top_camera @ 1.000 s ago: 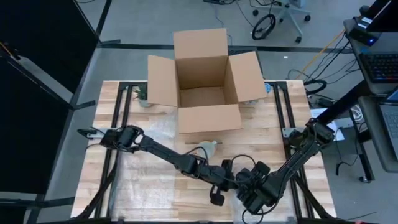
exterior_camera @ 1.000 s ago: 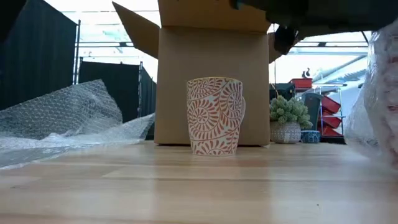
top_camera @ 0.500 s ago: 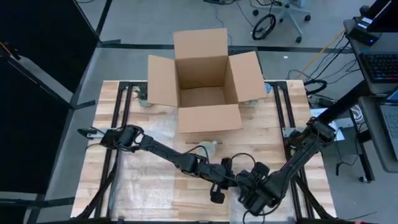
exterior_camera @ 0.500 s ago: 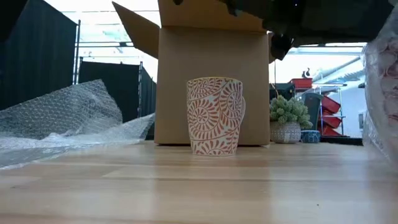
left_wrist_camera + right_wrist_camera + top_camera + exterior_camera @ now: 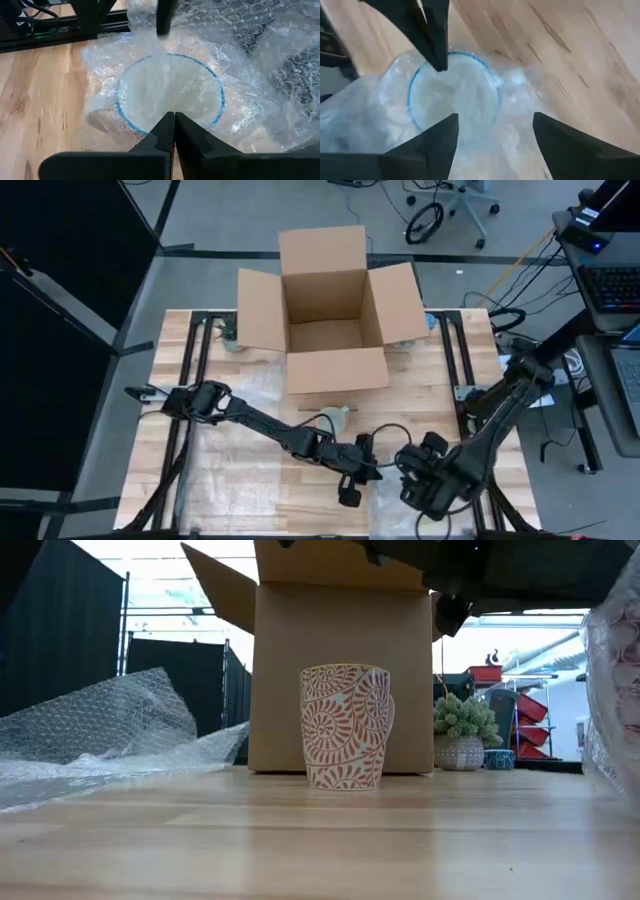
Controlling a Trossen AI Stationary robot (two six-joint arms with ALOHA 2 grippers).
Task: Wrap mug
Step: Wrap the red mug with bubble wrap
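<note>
**Sitting under bubble wrap, a mug between two grippers**

A white mug (image 5: 170,95) with a blue rim sits on the wooden table (image 5: 240,490). Clear bubble wrap (image 5: 260,45) lies over it and around it. You can see its round rim through the wrap.

The left gripper (image 5: 174,117) has its two fingers pressed tight together. The tips are right at the mug's rim, on the wrap. I cannot tell if they pinch any wrap.

The right gripper (image 5: 493,117) hangs above the mug with its fingers spread wide apart.

Both arms meet near the front of the table, well apart from the cardboard box (image 5: 325,300). The box stands open at the back. A second mug with a red swirl pattern (image 5: 345,725) stands upright in front of the box.
</note>
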